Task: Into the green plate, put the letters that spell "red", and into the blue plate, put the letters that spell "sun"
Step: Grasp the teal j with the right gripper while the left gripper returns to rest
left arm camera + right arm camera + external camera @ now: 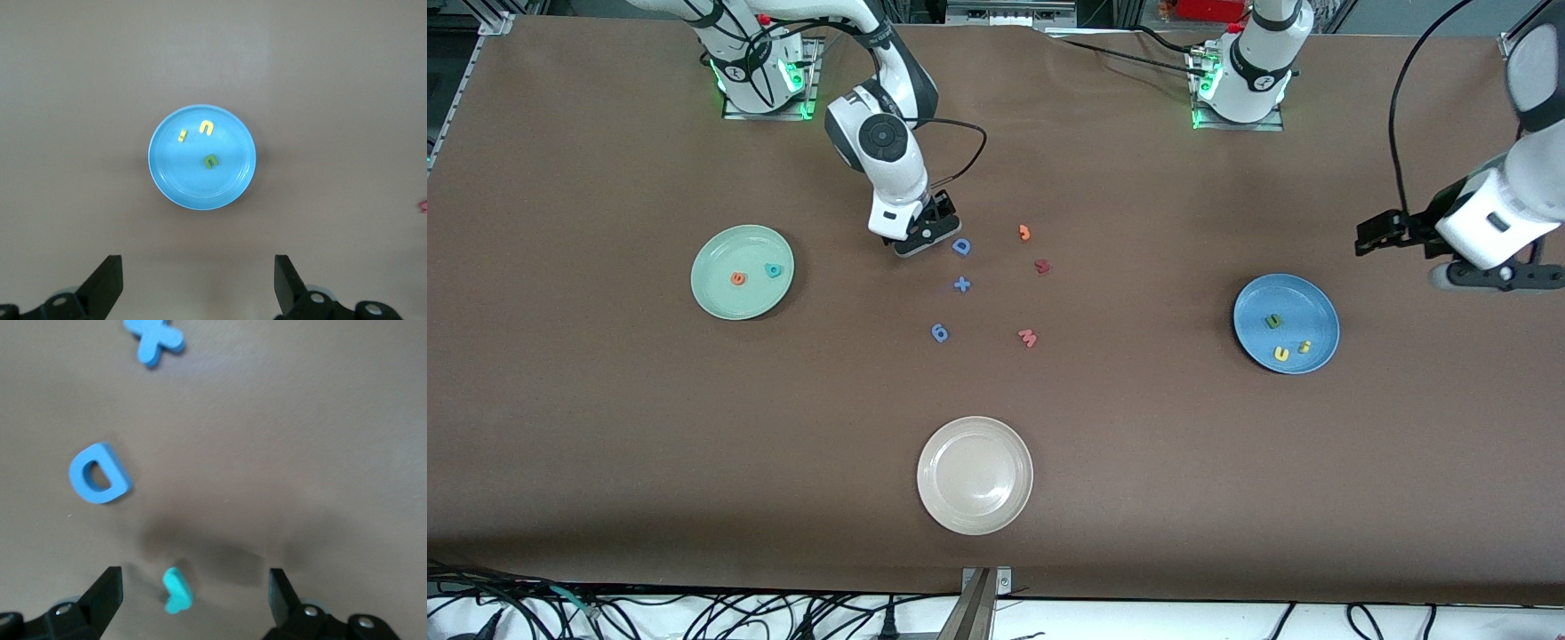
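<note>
Brown worktop, cables along its near edge

Right tool (pixel 190 600), fingers apart, low over the teal "r" (pixel 177 591) lying flat beside the blue "D" (pixel 99 473). Left tool (pixel 199 287), fingers apart, moves high above the blue plate (pixel 230 183); green plate (pixel 720 298) toward the right arm's end

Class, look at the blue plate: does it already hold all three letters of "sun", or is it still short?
Full set: the blue plate holds three small letters, two yellow and one green.

Orange "e" (pixel 737 278) and teal "d" (pixel 773 270) lie in the green plate (pixel 716 298); teal "r" (pixel 177 591) lies flat on the bench; yellow "s" (pixel 1304 347), yellow "u" (pixel 1280 354) and green "n" (pixel 1274 321) lie in the blue plate (pixel 1307 298).
</note>
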Motion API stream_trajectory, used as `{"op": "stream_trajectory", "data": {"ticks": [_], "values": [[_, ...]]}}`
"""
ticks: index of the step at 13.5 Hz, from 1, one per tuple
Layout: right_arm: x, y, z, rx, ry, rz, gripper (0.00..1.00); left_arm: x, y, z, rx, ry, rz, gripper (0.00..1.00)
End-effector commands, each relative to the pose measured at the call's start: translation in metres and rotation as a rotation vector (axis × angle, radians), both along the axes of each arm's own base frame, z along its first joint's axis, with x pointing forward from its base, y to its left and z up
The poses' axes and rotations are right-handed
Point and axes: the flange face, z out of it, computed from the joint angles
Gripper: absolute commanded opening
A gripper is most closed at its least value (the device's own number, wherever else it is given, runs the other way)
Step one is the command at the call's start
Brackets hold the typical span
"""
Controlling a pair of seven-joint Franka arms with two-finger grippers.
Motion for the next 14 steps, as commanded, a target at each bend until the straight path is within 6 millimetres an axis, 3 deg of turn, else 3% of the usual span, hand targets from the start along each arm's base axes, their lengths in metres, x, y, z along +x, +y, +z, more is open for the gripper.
{"op": "stream_trajectory", "data": {"ticks": [1, 4, 7, 14], "values": [[-0.011, 0.005, -0.002, -0.007, -0.005, -0.008, 0.97, -0.001, -0.013, 0.041, -0.015, -0.040, -0.043, 1.00], [-0.017, 0.005, -0.003, -0.010, 0.000, 0.002, 0.90, -0.009, -0.014, 0.062, -0.015, -0.060, -0.048, 1.00], [-0.016, 0.006, -0.001, -0.006, -0.003, 0.008, 0.80, -0.010, -0.012, 0.063, -0.013, -0.062, -0.047, 1.00], [-0.016, 0.006, 0.001, -0.005, -0.003, -0.002, 0.00, -0.010, 0.000, 0.063, 0.019, -0.061, -0.055, 1.00]]}}
